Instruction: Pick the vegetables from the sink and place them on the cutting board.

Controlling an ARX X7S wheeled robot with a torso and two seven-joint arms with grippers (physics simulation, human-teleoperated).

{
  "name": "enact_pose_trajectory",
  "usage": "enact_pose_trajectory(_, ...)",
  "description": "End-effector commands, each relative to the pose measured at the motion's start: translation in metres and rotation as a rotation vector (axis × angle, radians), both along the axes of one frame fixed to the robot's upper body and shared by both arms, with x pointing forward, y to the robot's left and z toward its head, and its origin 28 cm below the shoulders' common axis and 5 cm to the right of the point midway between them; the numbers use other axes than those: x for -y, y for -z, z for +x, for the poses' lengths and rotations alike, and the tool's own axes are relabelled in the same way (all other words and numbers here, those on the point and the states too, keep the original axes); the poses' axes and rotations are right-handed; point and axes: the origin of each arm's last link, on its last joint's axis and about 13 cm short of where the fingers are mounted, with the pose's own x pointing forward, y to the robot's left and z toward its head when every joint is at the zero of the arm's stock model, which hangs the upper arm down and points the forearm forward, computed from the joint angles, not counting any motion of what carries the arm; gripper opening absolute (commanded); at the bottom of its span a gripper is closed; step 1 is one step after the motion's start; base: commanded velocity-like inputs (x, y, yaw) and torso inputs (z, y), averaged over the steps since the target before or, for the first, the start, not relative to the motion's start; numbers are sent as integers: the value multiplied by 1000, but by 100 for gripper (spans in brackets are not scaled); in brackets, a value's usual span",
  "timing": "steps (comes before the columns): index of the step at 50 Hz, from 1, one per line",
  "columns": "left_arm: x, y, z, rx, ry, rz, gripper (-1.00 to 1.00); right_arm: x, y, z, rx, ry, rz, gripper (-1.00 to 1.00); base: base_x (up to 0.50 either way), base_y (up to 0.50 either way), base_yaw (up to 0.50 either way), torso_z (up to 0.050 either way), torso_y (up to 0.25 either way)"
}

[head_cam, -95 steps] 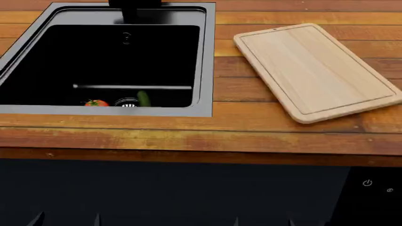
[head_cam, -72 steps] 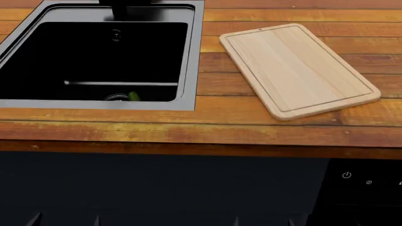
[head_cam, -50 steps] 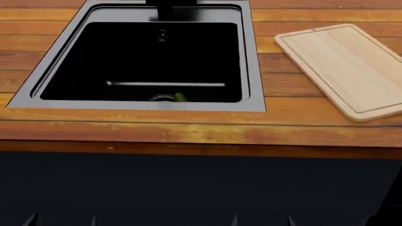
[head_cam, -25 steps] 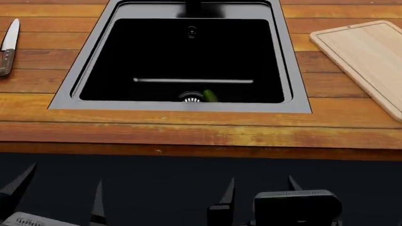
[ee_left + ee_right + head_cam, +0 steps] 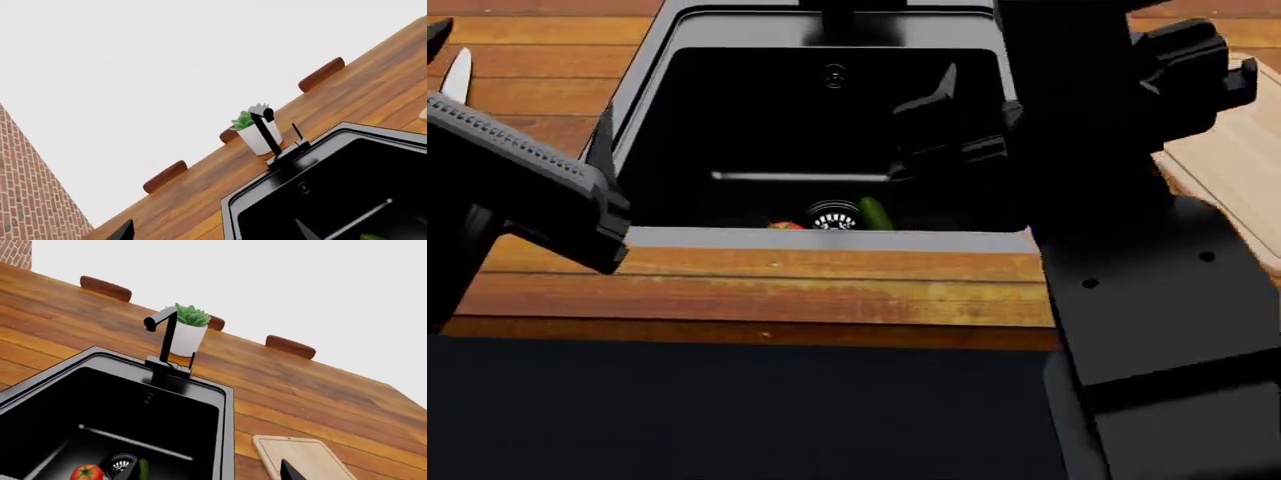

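Right tool (image 5: pixel 941 110) hangs above the sink (image 5: pixel 641 95) near its right rim, dark fingers just visible against the black basin in the head view; I cannot tell whether they are spread or pressed together, and nothing shows between them. Left tool (image 5: pixel 601 190) is over the sink's left rim at the near corner; only a toothed finger and one tip show, so its state is also unclear, and it carries nothing visible. Both vegetables lie on the sink bottom by the near wall: tomato (image 5: pixel 87 472) on one side of the drain strainer (image 5: pixel 122 464), cucumber (image 5: pixel 143 469) just on the other side, lengthwise toward the faucet (image 5: pixel 163 342). In the head view the near rim hides most of the tomato (image 5: pixel 782 226). Cutting board (image 5: pixel 303 457) lies bare on the desk (image 5: pixel 761 285), right of the sink and mostly behind the right arm. Judgement: step in hand is the reach down for a first vegetable. Right tool looks better placed for the cucumber (image 5: pixel 874 213): go down with fingers wide, straddle it across its narrow width, stay off the basin wall. Tomato is round and glossy and may roll; close on its widest part. Knife (image 5: pixel 454 75) lies on the desk left of the sink, clear of the path.
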Motion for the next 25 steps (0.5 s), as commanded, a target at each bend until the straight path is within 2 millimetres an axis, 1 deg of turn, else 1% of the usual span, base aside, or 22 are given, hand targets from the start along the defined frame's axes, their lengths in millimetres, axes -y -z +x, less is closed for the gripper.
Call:
enact_pose_trajectory(1, -10, -53, 30, -47, 16, 104, 100, 18, -54, 20, -61, -5, -42, 100, 0, 0, 0, 50, -2)
enact_pose_trajectory(2, -9, -54, 31, -50, 7, 93, 100, 19, -54, 22, -66, 6, -33, 100, 0, 0, 0, 50, -4)
enact_pose_trajectory(3, -9, -51, 40, -79, -23, 43, 100, 21, -49, 30, -96, 26, -11, 100, 0, 0, 0, 50, 0)
enact_pose_trajectory(6, -6, -51, 55, -126, -37, -57, 100, 23, -43, 45, -121, 64, -15, 100, 0, 0, 0, 50, -1)
enact_pose_trajectory(8, -5, -50, 71, -151, -123, -53, 100, 24, -37, 56, -151, 119, -13, 100, 0, 0, 0, 0, 0)
enact_pose_trajectory(9, -5, -50, 78, -170, -147, -91, 100, 25, -34, 62, -152, 144, -14, 100, 0, 0, 0, 0, 0)
enact_pose_trajectory(10, -5, -49, 82, -183, -164, -80, 100, 27, -33, 67, -156, 174, 18, 100, 0, 0, 0, 0, 0)
enact_pose_trajectory(11, -4, -46, 87, -206, -187, -77, 100, 29, -30, 74, -170, 197, 13, 100, 0, 0, 0, 0, 0)
enact_pose_trajectory(13, -3, -43, 91, -214, -187, -101, 100, 31, -26, 81, -175, 208, -22, 100, 0, 0, 0, 0, 0)
enact_pose_trajectory(15, -1, -41, 92, -205, -198, -101, 100, 34, -22, 84, -221, 222, -26, 100, 441, 0, 0, 0, 0)
enact_pose_trajectory(16, -1, -40, 93, -212, -211, -109, 100, 39, -18, 86, -255, 263, -70, 100, 500, 0, 0, 0, 0)
enact_pose_trajectory(17, -1, -37, 93, -223, -222, -110, 100, 43, -16, 88, -247, 285, -41, 100, 500, 0, 0, 0, 0)
enact_pose_trajectory(18, -2, -35, 95, -236, -257, -103, 100, 46, -14, 88, -249, 304, -47, 100, 500, 0, 0, 0, 0)
enact_pose_trajectory(20, -3, -32, 93, -241, -253, -112, 100, 52, -6, 86, -272, 344, -74, 100, 500, 0, 0, 0, 0)
enact_pose_trajectory(23, -6, -27, 94, -248, -267, -112, 100, 57, 6, 85, -289, 354, -83, 100, 500, 0, 0, 0, 0)
enact_pose_trajectory(25, -8, -25, 94, -250, -275, -108, 100, 56, 8, 84, -294, 361, -94, 100, 500, 0, 0, 0, 0)
